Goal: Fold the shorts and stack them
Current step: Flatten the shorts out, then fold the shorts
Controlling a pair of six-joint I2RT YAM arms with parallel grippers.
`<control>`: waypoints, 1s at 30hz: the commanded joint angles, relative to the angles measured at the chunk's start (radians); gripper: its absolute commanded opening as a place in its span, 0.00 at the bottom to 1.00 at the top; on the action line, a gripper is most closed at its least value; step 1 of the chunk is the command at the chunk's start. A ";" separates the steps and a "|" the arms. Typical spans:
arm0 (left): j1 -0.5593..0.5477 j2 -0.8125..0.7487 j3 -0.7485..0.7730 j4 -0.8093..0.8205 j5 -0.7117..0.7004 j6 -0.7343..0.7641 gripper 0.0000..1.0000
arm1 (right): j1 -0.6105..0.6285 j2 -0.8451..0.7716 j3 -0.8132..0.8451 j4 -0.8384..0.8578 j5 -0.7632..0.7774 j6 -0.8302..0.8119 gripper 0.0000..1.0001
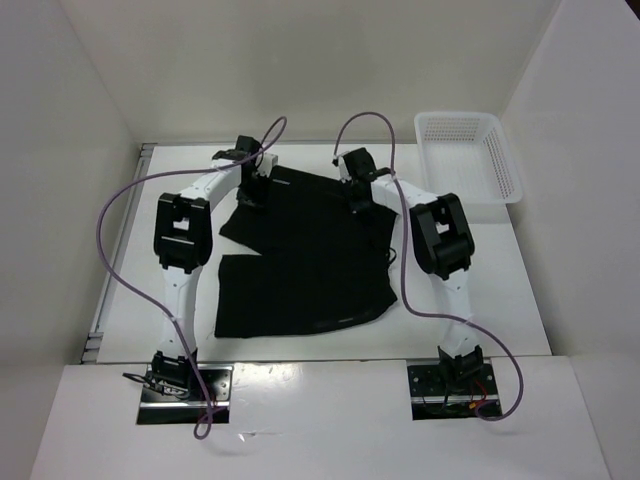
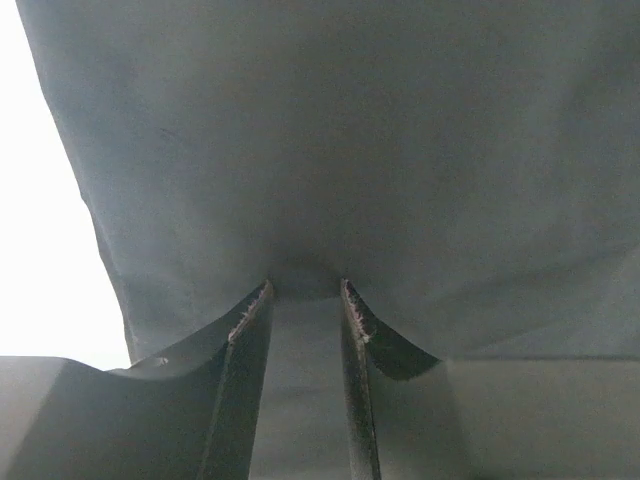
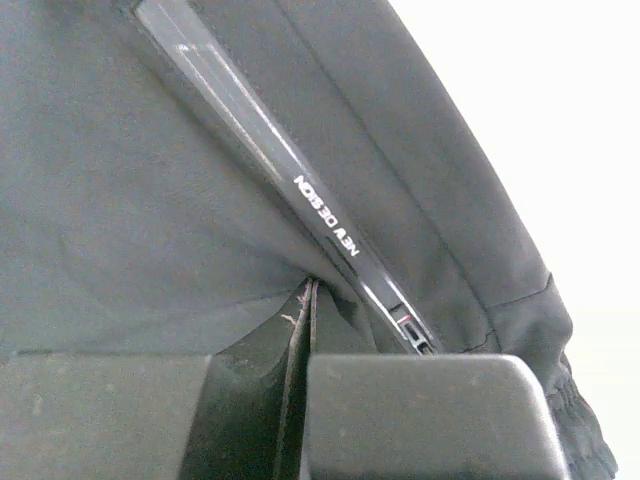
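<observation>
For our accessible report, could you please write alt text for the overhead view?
A pair of black shorts lies spread on a white table, with a robot's left pincer and right pincer down on its far edge. A white basket sits at the table's far right corner.

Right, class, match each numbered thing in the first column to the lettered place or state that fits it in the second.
1 shorts
2 basket
3 left gripper
4 right gripper

A white, far right
B jaws fully closed on the fabric
C black, spread in the middle
D jaws part-way apart over the fabric

Pairs: 1-C, 2-A, 3-D, 4-B
</observation>
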 commanded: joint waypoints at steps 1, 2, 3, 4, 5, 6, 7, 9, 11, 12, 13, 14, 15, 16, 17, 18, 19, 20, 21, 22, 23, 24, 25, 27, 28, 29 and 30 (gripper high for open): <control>0.021 0.136 0.125 -0.004 -0.006 0.004 0.41 | 0.004 0.147 0.207 -0.040 0.143 0.040 0.00; 0.021 0.182 0.167 -0.017 -0.006 0.004 0.43 | 0.004 0.200 0.252 -0.040 0.160 0.054 0.00; 0.035 0.205 0.213 -0.032 0.003 0.004 0.44 | 0.004 0.227 0.300 -0.040 0.193 0.063 0.00; 0.050 0.252 0.315 -0.041 0.023 0.004 0.44 | 0.004 0.285 0.406 -0.066 0.209 0.074 0.00; 0.051 0.269 0.366 -0.041 0.023 0.004 0.45 | 0.004 0.310 0.458 -0.076 0.223 0.087 0.00; 0.063 0.285 0.405 -0.050 0.033 0.004 0.48 | 0.013 0.325 0.498 -0.076 0.235 0.097 0.00; 0.063 0.295 0.429 -0.041 0.021 0.004 0.49 | 0.013 0.337 0.565 -0.076 0.255 0.107 0.00; 0.051 0.296 0.471 -0.041 0.032 0.004 0.53 | 0.025 0.350 0.631 -0.039 0.298 0.108 0.00; 0.051 0.259 0.471 -0.041 0.061 0.004 0.55 | 0.050 0.322 0.656 -0.028 0.298 0.108 0.04; 0.051 0.215 0.460 -0.041 0.072 0.004 0.56 | 0.050 0.304 0.665 -0.028 0.298 0.108 0.10; 0.051 0.187 0.460 -0.041 0.072 0.004 0.58 | 0.064 0.284 0.665 -0.028 0.309 0.108 0.18; 0.051 0.156 0.442 -0.041 0.083 0.004 0.58 | 0.077 0.232 0.665 -0.028 0.309 0.108 0.31; 0.061 0.083 0.413 -0.041 0.083 0.004 0.59 | 0.077 0.200 0.638 -0.028 0.319 0.108 0.37; 0.070 0.041 0.388 -0.041 0.083 0.004 0.59 | 0.077 0.165 0.618 -0.028 0.320 0.118 0.45; 0.071 -0.005 0.358 -0.041 0.083 0.004 0.65 | 0.088 0.087 0.561 -0.028 0.320 0.118 0.50; 0.071 -0.102 0.315 -0.028 0.067 0.004 0.66 | 0.088 0.043 0.524 -0.028 0.307 0.118 0.57; 0.081 -0.155 0.263 -0.006 0.055 0.004 0.66 | 0.088 -0.004 0.477 -0.028 0.297 0.118 0.59; 0.081 -0.254 0.133 0.003 0.055 0.004 0.66 | 0.088 -0.106 0.358 -0.019 0.277 0.094 0.59; 0.081 -0.299 0.062 0.014 0.040 0.004 0.66 | 0.088 -0.160 0.287 -0.019 0.219 0.082 0.60; 0.081 -0.336 -0.010 0.023 0.031 0.004 0.64 | 0.088 -0.214 0.215 -0.019 0.165 0.069 0.60; 0.081 -0.390 -0.147 0.023 0.018 0.004 0.61 | 0.078 -0.315 0.068 -0.034 0.104 0.046 0.60; 0.081 -0.408 -0.213 0.023 0.018 0.004 0.55 | 0.062 -0.362 -0.004 -0.046 0.017 0.046 0.62; 0.081 -0.419 -0.268 0.032 0.018 0.004 0.53 | 0.051 -0.403 -0.140 -0.056 -0.022 0.046 0.63; 0.081 -0.429 -0.401 0.046 0.034 0.004 0.52 | 0.015 -0.503 -0.259 -0.077 -0.103 0.057 0.65; 0.081 -0.429 -0.434 0.060 0.044 0.004 0.52 | -0.002 -0.530 -0.365 -0.077 -0.130 0.072 0.65; 0.081 -0.416 -0.460 0.078 0.044 0.004 0.52 | -0.019 -0.552 -0.410 -0.077 -0.150 0.072 0.65; 0.081 -0.416 -0.500 0.124 0.044 0.004 0.52 | -0.045 -0.587 -0.450 -0.077 -0.168 0.072 0.65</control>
